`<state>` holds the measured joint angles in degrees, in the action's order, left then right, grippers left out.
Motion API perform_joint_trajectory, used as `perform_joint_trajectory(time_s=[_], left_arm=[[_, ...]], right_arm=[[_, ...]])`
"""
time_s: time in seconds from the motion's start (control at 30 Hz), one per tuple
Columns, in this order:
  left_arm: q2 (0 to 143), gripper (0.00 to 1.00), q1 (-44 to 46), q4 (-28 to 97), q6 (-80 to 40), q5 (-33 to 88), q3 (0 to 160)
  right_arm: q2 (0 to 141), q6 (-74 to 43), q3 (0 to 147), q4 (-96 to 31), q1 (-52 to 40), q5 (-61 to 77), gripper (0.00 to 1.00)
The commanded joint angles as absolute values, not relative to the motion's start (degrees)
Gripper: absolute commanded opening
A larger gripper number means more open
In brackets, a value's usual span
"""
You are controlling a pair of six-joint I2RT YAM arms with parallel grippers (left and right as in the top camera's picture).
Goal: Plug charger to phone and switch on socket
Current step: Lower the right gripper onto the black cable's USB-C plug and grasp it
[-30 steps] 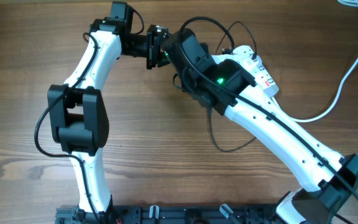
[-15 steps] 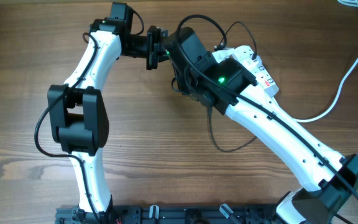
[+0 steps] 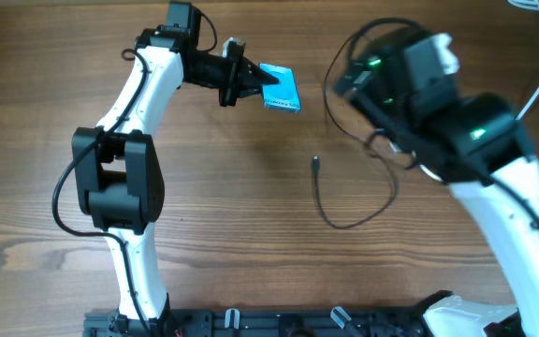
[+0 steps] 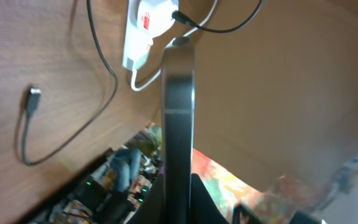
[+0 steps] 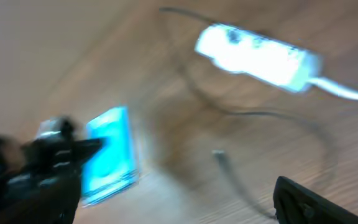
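Suddenly pulls the right claw (image 3: 349, 86) up and off to the side, out of the spot just ahead of the left claw (image 3: 247, 82) where it crowded over the phone (image 3: 281, 88) half a second ago. Leaves the charger (image 3: 344, 217) behind: shows its small tip (image 3: 315, 163) lying loose on the table (image 3: 213, 215), below the raised right claw and well apart from the phone, not plugged in. Can tell from the blurred wrist view that the right claw is spread; catches two dark fingers wide apart, one at each bottom corner. Now has the left claw pinching the phone by one end, phone jutting out past the fingertips, turned on edge and seemingly lifted. Finds the socket (image 4: 146, 23) farther out beyond the held phone, with a black plug (image 4: 180, 15) seated in it, likely the charger's. Points to a missed or released tip, so probably means fetching it again before any switching on.
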<state>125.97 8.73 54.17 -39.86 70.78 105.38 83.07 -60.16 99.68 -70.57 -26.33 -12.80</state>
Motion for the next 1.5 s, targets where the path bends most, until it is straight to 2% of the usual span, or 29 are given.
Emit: perform_joint_trajectory(time_s=[0.0, 0.07, 0.23, 0.4, 0.43, 0.67, 0.77, 0.83, 1.07, 1.2, 1.37, 1.4, 1.43, 1.47], left_arm=[[123.63, 0.04, 8.78, 55.09, -34.35, 70.39, 106.41], [123.35, 0.04, 8.78, 55.75, -30.48, 70.39, 106.41], [118.78, 0.04, 8.78, 58.30, -27.16, 65.47, 106.41], [108.90, 0.04, 8.78, 62.37, -28.18, 49.19, 106.41], [106.76, 0.04, 8.56, 64.14, -31.03, 42.94, 106.41], [105.58, 0.04, 5.80, 68.25, -33.91, 25.06, 106.41], [105.71, 0.04, 5.89, 68.88, -33.65, 24.10, 106.28], [105.73, 0.04, 5.89, 68.86, -33.36, 23.20, 106.08], [105.75, 0.04, 5.87, 70.19, -35.75, 9.61, 105.97], [105.75, 0.04, 5.87, 71.02, -37.12, 5.15, 105.97], [105.75, 0.04, 5.82, 71.61, -37.15, 2.92, 105.97], [105.75, 0.04, 5.82, 71.59, -37.15, 2.90, 105.97], [105.75, 0.04, 5.82, 71.59, -37.15, 2.92, 105.97], [105.75, 0.04, 5.82, 71.53, -37.15, 2.92, 105.97]], right_arm=[[85.06, -46.24, 99.63, -75.05, -19.35, -6.57, 1.00], [86.11, -44.86, 99.31, -78.15, -15.81, -5.23, 1.00], [86.89, -44.99, 95.59, -78.02, -14.96, -5.26, 0.99], [89.08, -44.86, 92.84, -75.61, -14.96, -5.48, 1.00], [89.84, -42.65, 92.60, -75.11, -14.96, -5.43, 1.00], [91.55, -38.96, 92.49, -78.19, -14.98, -3.95, 1.00], [92.84, -38.57, 92.49, -77.80, -15.03, -3.68, 1.00], [94.30, -31.88, 92.49, -77.43, -15.05, -0.99, 1.00], [100.16, -23.86, 91.24, -73.10, -18.15, 10.11, 1.00], [103.96, -24.58, 87.53, -65.04, -24.47, 9.54, 0.99], [105.06, -26.04, 87.48, -62.30, -25.08, 7.46, 1.00], [105.62, -26.89, 87.37, -62.35, -25.08, 5.52, 0.99], [106.45, -26.96, 86.56, -61.98, -25.08, 4.95, 0.92], [107.15, -26.85, 85.54, -60.88, -25.12, 4.99, 0.79]])
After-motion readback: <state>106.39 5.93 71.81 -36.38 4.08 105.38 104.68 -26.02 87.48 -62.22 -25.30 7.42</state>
